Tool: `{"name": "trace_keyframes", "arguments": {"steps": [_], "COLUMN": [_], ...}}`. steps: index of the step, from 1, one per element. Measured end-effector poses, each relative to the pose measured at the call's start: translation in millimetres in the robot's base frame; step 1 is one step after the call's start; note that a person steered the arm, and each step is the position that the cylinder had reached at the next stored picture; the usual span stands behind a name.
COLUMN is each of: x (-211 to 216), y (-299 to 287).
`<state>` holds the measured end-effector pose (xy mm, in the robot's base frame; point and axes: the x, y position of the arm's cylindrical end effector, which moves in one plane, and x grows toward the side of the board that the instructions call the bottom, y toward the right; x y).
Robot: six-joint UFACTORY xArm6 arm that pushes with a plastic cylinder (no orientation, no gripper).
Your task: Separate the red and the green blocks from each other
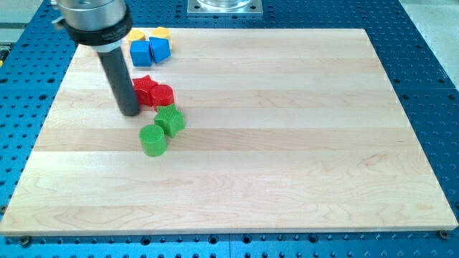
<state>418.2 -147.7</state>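
Green cylinder [153,140] and green star [171,120] touch, toward the counter's [287,143] left edge.
Just above them sit the red cylinder [163,94] and red star [145,89], the red cylinder nearly touching the green star. The end effector is a bare rod; my tip [130,112] stands just left of the reds. Blue and yellow blocks cluster at the top-left corner.

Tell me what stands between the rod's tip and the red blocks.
Nothing visible does. My tip sits just to the view's left of the red star block and the red round block. The two green blocks lie below them.
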Motion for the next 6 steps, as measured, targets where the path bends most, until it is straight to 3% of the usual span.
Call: {"name": "trace_keyframes", "arguments": {"steps": [1,3,5,6], "x": [0,12,26,47], "y": [37,40,-84,-112]}}
